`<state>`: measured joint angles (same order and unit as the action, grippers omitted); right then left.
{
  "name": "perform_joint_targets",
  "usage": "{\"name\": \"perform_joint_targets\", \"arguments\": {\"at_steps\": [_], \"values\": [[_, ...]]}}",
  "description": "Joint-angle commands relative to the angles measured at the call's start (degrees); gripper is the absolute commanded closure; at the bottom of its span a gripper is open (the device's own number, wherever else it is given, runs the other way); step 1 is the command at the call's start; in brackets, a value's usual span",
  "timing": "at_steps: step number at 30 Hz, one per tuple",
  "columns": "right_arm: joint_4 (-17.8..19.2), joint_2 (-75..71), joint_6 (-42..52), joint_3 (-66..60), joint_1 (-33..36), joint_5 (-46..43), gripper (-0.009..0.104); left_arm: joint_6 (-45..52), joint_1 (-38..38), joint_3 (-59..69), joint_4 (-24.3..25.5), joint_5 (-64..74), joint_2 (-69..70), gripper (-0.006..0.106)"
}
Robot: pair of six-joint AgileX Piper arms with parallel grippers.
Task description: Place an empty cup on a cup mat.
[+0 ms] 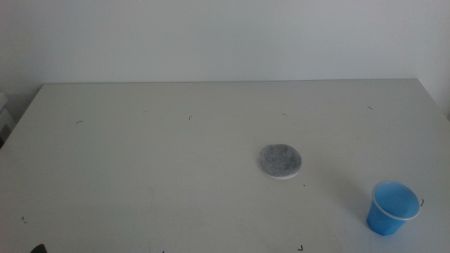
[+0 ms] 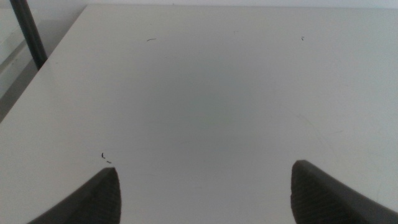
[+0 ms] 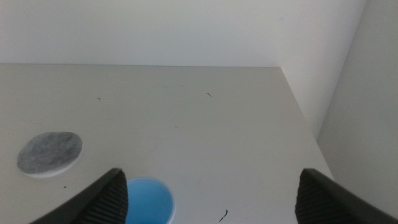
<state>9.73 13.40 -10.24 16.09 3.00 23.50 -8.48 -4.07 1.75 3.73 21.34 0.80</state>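
The blue cup [image 1: 391,208] stands upright and empty on the white table near its front right corner. The grey round cup mat [image 1: 281,161] lies flat right of the table's middle, apart from the cup, to its left and farther back. My right gripper [image 3: 211,173] is open and empty, back from the cup [image 3: 146,200], which shows near one jaw. The mat [image 3: 50,153] lies beyond it. My left gripper [image 2: 205,169] is open and empty over bare table at the left. Only a dark tip [image 1: 36,248] shows at the middle view's bottom edge.
The table's right edge [image 3: 305,118] runs close beside the cup, with a white wall behind. A dark pole [image 2: 28,31] stands off the table's left edge. Small dark marks [image 1: 190,117] dot the tabletop.
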Motion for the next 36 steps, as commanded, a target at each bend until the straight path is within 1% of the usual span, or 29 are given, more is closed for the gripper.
{"name": "perform_joint_targets", "arguments": {"at_steps": [1, 4, 11, 15, 19, 22, 28, 36], "values": [[1.2, 4.6, 0.4, 5.7, -0.3, -3.0, 0.003, -0.6, 0.1, -0.3, 0.0, -3.8, 0.2, -0.005], [1.1, 9.8, 0.4, 10.8, -0.3, -1.9, 0.003, -0.6, 0.1, -0.3, 0.0, -3.8, 0.2, -0.005], [0.6, 20.2, 0.4, 24.6, -0.3, 7.2, 0.003, -0.6, 0.1, -0.3, 0.0, -3.8, 0.2, -0.005], [-2.7, 25.4, 0.6, 31.2, -0.3, 13.4, 0.003, -0.6, 0.1, -0.3, 0.0, -3.8, 0.2, -0.005], [-7.8, 31.9, 0.7, 40.0, -0.3, 24.8, 0.003, -0.6, 0.1, -0.3, 0.0, -3.8, 0.2, -0.005], [-9.7, 36.9, 2.0, 45.6, -0.3, 32.2, 0.003, -0.6, 0.1, -0.3, 0.0, -3.8, 0.2, -0.005], [-9.7, 43.7, 2.1, 51.9, -0.3, 41.4, 0.003, -0.6, 0.1, -0.3, 0.0, -3.8, 0.2, -0.005], [-9.7, 50.7, 2.1, 52.0, -0.3, 44.1, 0.003, -0.6, 0.1, -0.3, 0.0, -3.8, 0.2, -0.005]]}}
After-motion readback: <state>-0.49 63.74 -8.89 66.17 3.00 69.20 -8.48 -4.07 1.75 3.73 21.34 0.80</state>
